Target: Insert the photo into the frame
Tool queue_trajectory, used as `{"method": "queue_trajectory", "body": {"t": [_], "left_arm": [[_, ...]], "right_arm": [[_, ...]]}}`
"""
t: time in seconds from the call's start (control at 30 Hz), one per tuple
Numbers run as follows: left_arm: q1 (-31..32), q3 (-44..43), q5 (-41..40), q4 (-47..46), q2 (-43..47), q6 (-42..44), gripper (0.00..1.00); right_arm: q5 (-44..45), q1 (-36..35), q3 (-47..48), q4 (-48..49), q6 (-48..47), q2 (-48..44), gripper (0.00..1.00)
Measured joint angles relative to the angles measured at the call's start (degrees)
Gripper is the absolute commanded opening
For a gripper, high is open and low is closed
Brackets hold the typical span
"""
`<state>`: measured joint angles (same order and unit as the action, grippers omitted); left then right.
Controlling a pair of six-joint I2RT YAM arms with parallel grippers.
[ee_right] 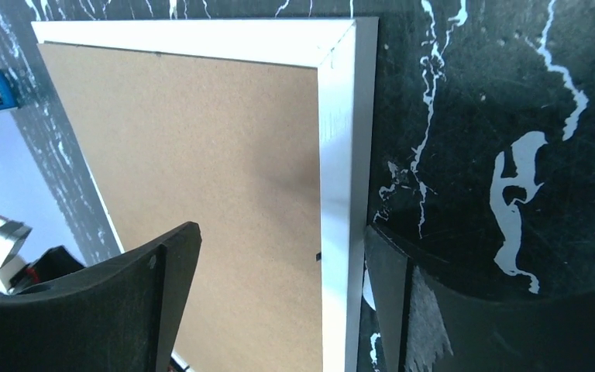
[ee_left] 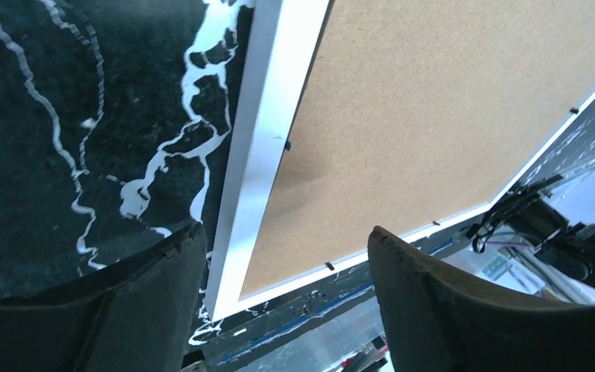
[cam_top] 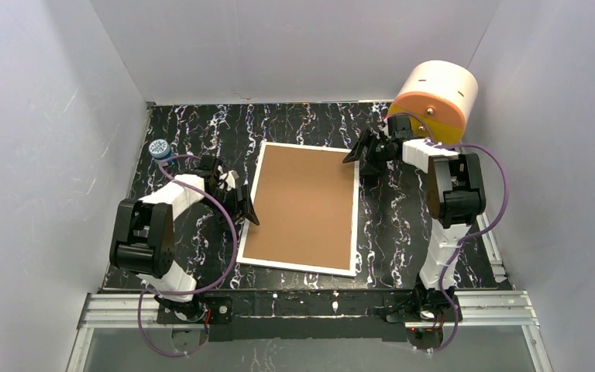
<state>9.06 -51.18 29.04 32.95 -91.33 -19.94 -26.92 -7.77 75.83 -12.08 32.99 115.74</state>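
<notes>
The frame (cam_top: 302, 205) lies flat on the black marble table (cam_top: 403, 225) with its brown back up and a narrow white rim around it. The photo is hidden. My left gripper (cam_top: 242, 209) is open at the frame's left side. In the left wrist view the left gripper (ee_left: 283, 248) has the white rim of the frame (ee_left: 418, 116) between its spread fingers, near the front left corner. My right gripper (cam_top: 360, 159) is open at the far right corner. The right wrist view has the right gripper (ee_right: 279, 240) straddling the right rim of the frame (ee_right: 201, 139), one finger (ee_right: 391, 294) against its outer side.
A white-and-orange drum (cam_top: 436, 101) stands at the back right, just behind the right arm. A small blue-capped object (cam_top: 159, 149) sits by the left wall. Grey walls close in three sides, and a metal rail (cam_top: 310, 306) runs along the near edge.
</notes>
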Motion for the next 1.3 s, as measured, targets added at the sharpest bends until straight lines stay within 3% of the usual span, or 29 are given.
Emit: {"method": "queue_trajectory", "body": {"t": [0.17, 0.3, 0.43, 0.63, 0.7, 0.93, 1.3], "left_arm": [[-0.09, -3.76, -4.26, 3.52, 0.9, 0.46, 0.81], [-0.42, -10.56, -6.4, 2.78, -0.02, 0.11, 0.73], [-0.76, -16.26, -5.86, -1.68, -5.51, -1.36, 0.71], [-0.85, -19.85, -4.9, -5.73, -16.57, -3.93, 0.67], [-1.07, -20.48, -3.93, -5.99, -18.14, -5.11, 0.61], [-1.07, -17.99, -0.96, -9.44, -18.29, -7.43, 0.39], [-0.96, -1.62, 3.21, -14.67, -7.87, -10.8, 0.35]], "right_arm": [[4.98, -0.92, 1.22, -1.36, -0.57, -0.48, 0.91], [12.0, -1.42, 1.2, -4.7, -1.75, -2.25, 0.92], [15.98, -1.46, -0.66, -8.94, -1.75, -4.76, 0.92], [15.32, -2.01, -5.9, -11.54, -1.01, -8.83, 0.92], [14.69, -2.8, -7.32, -11.87, -0.79, -9.9, 0.91], [11.69, -6.01, -8.59, -12.04, -0.11, -10.51, 0.89], [10.64, -6.47, -8.44, -12.72, -0.2, -10.23, 0.89]]}}
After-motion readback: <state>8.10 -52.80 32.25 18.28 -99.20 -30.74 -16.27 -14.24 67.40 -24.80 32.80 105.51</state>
